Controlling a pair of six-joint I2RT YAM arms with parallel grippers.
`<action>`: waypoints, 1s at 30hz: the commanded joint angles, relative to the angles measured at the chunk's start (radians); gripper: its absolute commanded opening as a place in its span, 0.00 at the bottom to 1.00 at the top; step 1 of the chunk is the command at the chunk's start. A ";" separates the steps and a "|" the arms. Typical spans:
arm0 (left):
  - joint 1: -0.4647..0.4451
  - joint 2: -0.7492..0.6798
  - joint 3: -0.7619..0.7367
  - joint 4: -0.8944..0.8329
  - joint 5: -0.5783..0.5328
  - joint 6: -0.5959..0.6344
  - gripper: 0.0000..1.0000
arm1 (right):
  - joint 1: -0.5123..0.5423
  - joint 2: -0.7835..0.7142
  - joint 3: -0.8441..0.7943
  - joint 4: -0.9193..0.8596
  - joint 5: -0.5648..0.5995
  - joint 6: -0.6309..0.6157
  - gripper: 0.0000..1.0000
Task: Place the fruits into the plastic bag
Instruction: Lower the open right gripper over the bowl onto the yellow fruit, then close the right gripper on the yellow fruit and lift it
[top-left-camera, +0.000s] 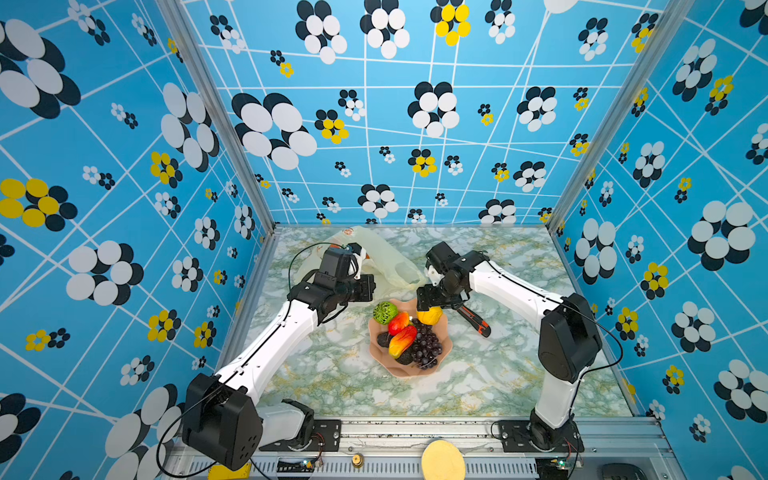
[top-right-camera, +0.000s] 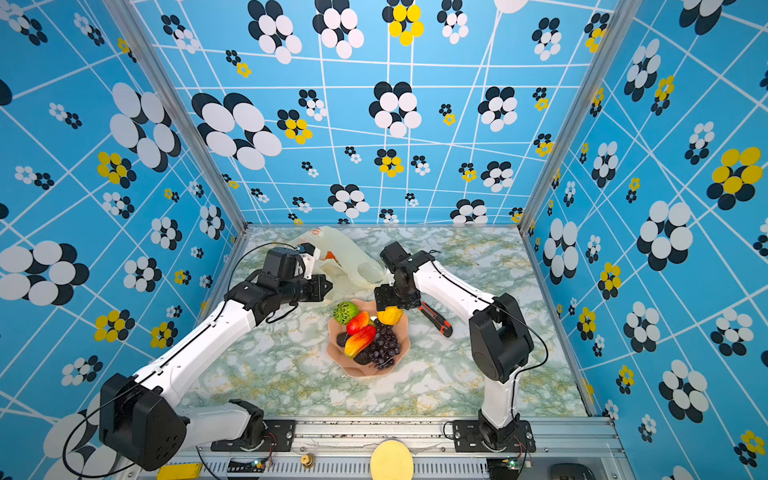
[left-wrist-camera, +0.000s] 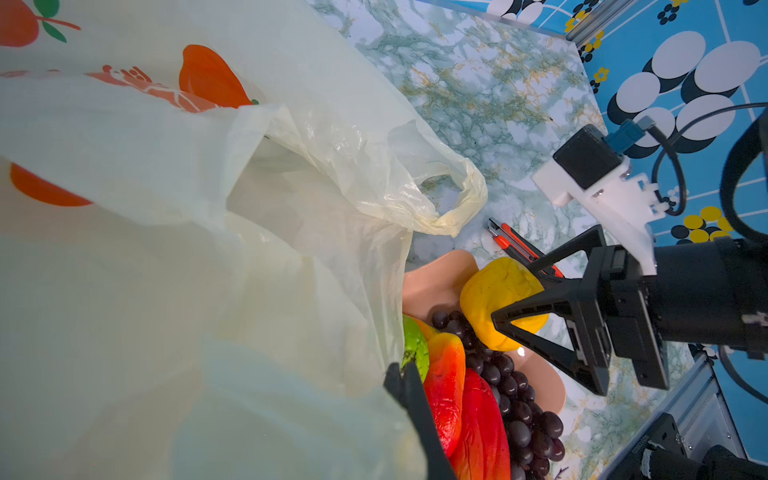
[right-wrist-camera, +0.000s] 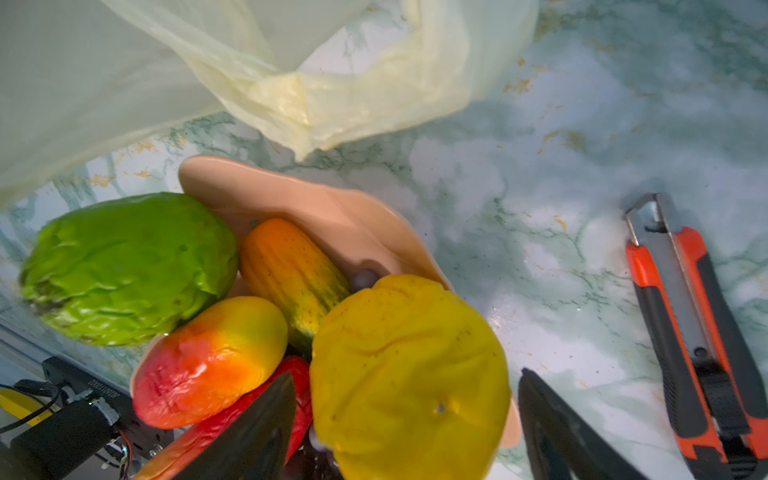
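Tabletop of green-veined marble print, across the lower middle of both top views. Next in size, pale cream translucent plastic bag with orange fruit prints, slumped just above frame centre, one handle loop trailing toward the dish, mouth edge lifted on the left. No fruit visible inside; seemingly empty, though partly hidden behind the left arm.

Pink scalloped dish below centre, just beside the bag, carrying every fruit in sight. Left gripper, left of centre, clenched on the bag's thin film and holding the opening up. Right gripper, just right of centre, spread wide astride the lemon, with a sliver of gap at one finger and no firm grip evident yet.

Then the fruits: dark purple grape bunch, bumpy green ball, yellow lemon at the dish's upper right rim, red-yellow mango, smooth red-orange mango, yellow-green oblong, two rough black ovals. Red-and-black utility knife right of the dish, no part of the job.

Judged from this: task barely begun. Bag held open, first pick lined up, all eight fruits left to carry across.
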 joint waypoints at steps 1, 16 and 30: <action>-0.006 -0.019 -0.004 0.010 0.012 -0.010 0.00 | 0.006 0.026 0.018 -0.015 -0.008 -0.009 0.83; -0.007 -0.013 -0.017 0.003 0.012 0.000 0.00 | 0.007 -0.037 0.037 0.009 -0.014 0.010 0.63; -0.015 -0.039 -0.073 0.022 0.030 0.008 0.00 | 0.013 0.077 0.347 0.145 -0.252 0.118 0.60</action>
